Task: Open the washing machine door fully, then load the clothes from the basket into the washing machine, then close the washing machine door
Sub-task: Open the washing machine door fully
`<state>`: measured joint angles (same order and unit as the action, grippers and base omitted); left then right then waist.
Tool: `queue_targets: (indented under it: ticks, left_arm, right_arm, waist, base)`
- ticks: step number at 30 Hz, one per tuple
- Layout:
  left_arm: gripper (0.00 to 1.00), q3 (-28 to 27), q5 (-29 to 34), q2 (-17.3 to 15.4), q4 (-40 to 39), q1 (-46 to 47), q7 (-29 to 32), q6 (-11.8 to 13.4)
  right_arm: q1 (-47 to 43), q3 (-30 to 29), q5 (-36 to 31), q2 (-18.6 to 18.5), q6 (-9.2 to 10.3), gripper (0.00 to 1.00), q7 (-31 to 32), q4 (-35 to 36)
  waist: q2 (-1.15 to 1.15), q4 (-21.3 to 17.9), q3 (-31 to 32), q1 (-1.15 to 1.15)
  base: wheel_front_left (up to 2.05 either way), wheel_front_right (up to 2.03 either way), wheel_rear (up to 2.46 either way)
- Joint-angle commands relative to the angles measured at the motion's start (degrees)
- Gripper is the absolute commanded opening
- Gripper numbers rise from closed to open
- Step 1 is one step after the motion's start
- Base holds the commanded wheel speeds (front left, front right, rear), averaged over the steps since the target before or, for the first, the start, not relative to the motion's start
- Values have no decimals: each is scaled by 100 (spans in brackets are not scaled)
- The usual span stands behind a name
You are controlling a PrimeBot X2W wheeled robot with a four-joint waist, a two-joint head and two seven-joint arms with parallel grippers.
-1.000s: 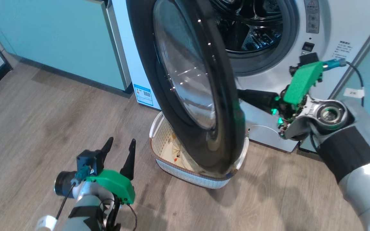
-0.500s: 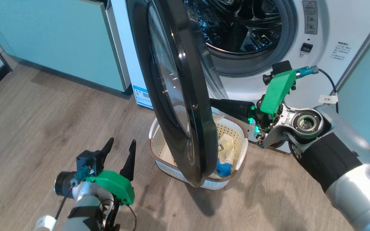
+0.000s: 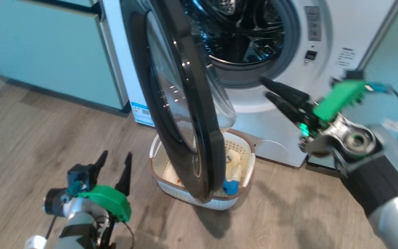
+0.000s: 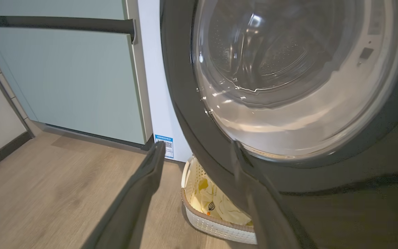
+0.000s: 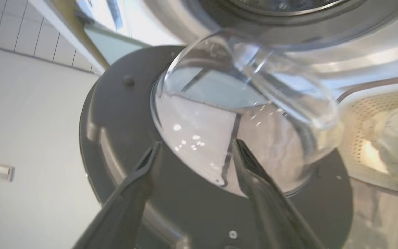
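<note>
Half-open door (image 3: 211,155) over basket (image 3: 192,197)

In the head view, the grey-brown wood-look plank floor (image 3: 47,114) carries three things. The basket (image 3: 174,192) sits flat on it just below centre, towards 6 o'clock. The washing machine (image 3: 275,138) stands at 1 o'clock, just behind the basket. The pale green cabinet (image 3: 47,52) stands at 10 o'clock on a dark plinth, beside the washing machine. A shadow lies on the boards at the basket's 5 o'clock.

A pale green cabinet (image 3: 47,52) stands on wood-look floor (image 3: 47,138) beside dark skirting (image 4: 3,154).
</note>
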<state>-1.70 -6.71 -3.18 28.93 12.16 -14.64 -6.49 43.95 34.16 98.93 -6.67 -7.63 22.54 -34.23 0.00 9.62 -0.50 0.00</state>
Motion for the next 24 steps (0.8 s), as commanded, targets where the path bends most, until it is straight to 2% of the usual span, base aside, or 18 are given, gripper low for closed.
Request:
queue_targets:
  ticks: [1,11,21,24]
  left_arm:
    - [100,-221,-36,-186,-134,179,-36,-45]
    - [100,-395,-326,-462,-50,216,-36,-90]
    - [100,-432,-664,-794,100,159,-36,-98]
    - [100,-417,-734,-877,136,128,-36,-99]
  right_arm:
    - [-45,-120,-111,-47,14,100,-185,235]
    - [-1331,-545,-927,-688,14,100,-1515,972]
    - [-2207,-477,-1937,-1434,14,100,-3323,1314]
    - [-2342,-381,-2332,-1648,14,100,-3640,1253]
  waist:
    - [0,-106,44,0]
    - [0,-587,213,0]
    - [0,-1045,385,0]
    - [0,-1149,425,0]
  base:
    - [0,0,0]
    - [0,0,0]
    - [0,0,0]
    - [0,0,0]
